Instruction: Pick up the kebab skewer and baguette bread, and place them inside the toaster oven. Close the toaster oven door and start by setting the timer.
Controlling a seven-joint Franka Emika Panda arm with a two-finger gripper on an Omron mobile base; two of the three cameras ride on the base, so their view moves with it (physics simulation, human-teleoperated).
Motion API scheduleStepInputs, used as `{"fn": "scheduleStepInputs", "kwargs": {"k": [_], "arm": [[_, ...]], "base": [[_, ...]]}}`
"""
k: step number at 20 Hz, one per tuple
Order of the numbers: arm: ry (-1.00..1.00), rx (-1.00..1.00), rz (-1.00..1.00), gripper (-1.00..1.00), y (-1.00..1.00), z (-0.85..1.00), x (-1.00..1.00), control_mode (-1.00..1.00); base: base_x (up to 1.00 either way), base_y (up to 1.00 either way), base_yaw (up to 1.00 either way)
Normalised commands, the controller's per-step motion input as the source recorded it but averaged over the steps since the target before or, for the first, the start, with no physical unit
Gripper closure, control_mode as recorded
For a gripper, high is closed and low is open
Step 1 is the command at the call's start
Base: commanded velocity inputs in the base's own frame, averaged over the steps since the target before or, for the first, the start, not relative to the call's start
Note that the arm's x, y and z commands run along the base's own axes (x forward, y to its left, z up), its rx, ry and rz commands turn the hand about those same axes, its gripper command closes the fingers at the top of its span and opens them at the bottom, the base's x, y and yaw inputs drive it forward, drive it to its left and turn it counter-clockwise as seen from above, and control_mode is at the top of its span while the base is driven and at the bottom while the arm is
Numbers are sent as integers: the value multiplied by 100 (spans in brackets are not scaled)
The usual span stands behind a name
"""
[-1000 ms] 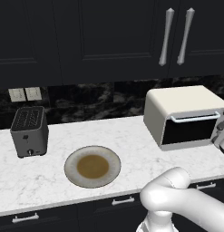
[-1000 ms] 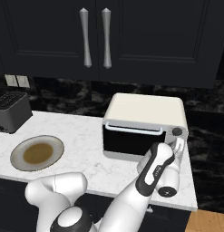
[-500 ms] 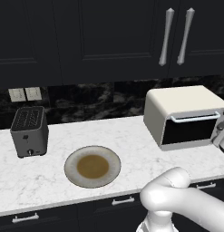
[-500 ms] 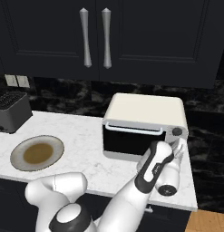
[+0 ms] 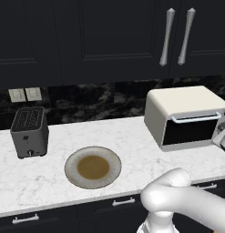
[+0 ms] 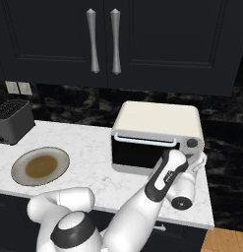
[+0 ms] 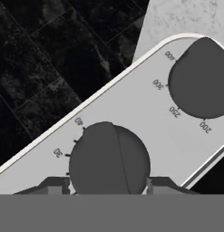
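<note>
Pincer straddles timer knob — contact unclear; fingertips cropped.

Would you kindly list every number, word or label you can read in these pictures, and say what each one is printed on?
"400", "300", "250", "200": around the upper knob on the toaster oven control panel, hand view.
"40", "30": beside the lower knob, which sits between the gripper fingertips.
Marks further round the lower knob are hidden.
No text is readable on the slot toaster or plate.

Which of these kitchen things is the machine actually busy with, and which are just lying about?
In use: toaster oven, its door shut, the timer knob, the tool straddling that knob.

Lying about: empty plate, slot toaster, upper cabinets.
</note>
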Motion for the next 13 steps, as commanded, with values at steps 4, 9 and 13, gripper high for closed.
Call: {"fn": "scheduleStepInputs", "kwargs": {"k": [4, 9, 13], "arm": [[0, 30, -6, 100, 1, 0, 0, -100], [1, 31, -7, 100, 0, 0, 0, -100], [1, 32, -9, 100, 0, 0, 0, -100]], "base": [[0, 0, 0], [0, 0, 0], [0, 0, 0]]}}
